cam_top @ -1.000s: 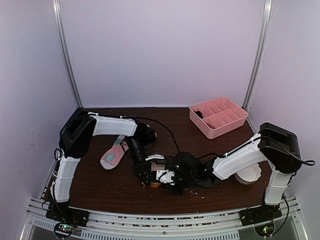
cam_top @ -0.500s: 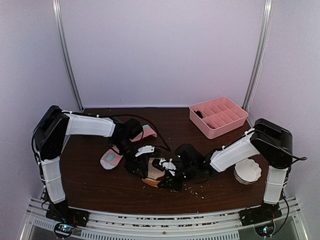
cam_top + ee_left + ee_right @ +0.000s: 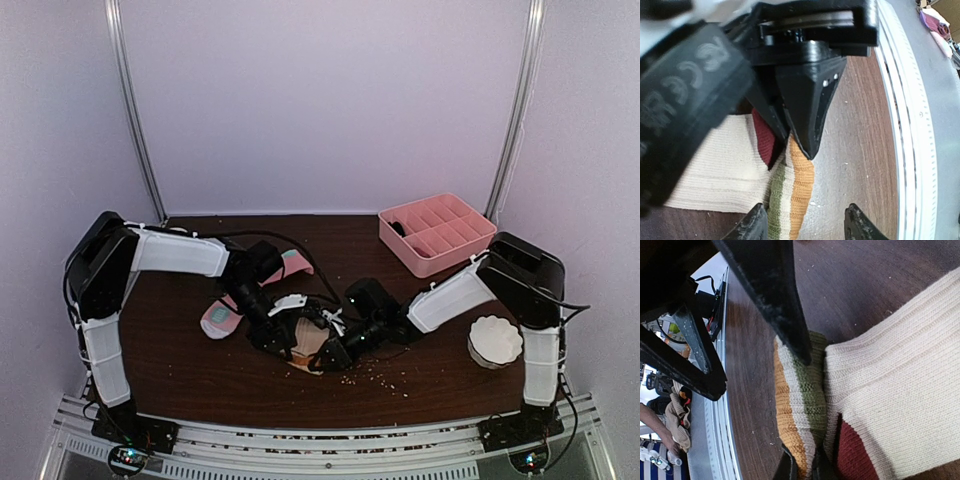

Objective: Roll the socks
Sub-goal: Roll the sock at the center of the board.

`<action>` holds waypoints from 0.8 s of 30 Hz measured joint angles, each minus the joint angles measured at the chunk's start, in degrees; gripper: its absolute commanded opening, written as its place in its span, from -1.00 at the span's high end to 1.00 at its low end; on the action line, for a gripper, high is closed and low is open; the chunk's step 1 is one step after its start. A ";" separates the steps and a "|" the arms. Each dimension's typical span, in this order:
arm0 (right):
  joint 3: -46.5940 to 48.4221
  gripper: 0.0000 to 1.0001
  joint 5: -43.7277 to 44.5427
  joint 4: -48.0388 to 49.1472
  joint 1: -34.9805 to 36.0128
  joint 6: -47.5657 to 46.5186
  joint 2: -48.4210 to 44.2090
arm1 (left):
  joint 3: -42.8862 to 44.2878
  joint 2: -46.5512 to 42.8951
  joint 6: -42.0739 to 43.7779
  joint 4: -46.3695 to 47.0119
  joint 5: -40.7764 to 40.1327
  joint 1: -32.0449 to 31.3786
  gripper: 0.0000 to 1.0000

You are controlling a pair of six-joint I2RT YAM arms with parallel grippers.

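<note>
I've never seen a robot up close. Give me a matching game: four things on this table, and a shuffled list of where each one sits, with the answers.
Things:
1. pink sock
2. beige sock
3. pink tray
4. white bowl

Places on the table, seen from the top camera:
A. back right corner
B. front centre
C. left of centre, further back than the other sock
D. front right

Pairs: 1-C, 2-B, 3-A, 4-D
</note>
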 measured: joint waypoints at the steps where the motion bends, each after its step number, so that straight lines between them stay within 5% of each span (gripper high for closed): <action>1: 0.00 1.00 -0.48 0.33 -0.17 0.94 0.20 | -0.07 0.02 0.07 0.02 -0.13 -0.02 -0.06; 6: -0.07 1.00 -2.60 1.99 -0.79 5.29 1.14 | -0.09 0.94 -0.24 0.83 -0.81 -0.24 0.08; 16: -0.07 0.99 -4.07 3.28 -1.46 10.21 1.81 | 2.10 6.05 -1.95 1.16 -2.64 -1.31 0.85; 18: -0.35 0.80 -4.07 3.74 -1.51 10.84 1.81 | 3.08 6.60 -2.25 0.15 -2.71 -1.31 1.00; 21: -1.62 0.23 -4.04 5.99 -1.51 11.74 1.57 | 3.76 7.06 -2.80 -0.50 -2.75 -1.29 1.00; 24: -4.70 0.07 -3.39 9.99 -1.51 14.12 -0.52 | 4.46 7.76 -1.73 -0.48 -1.62 -1.20 1.00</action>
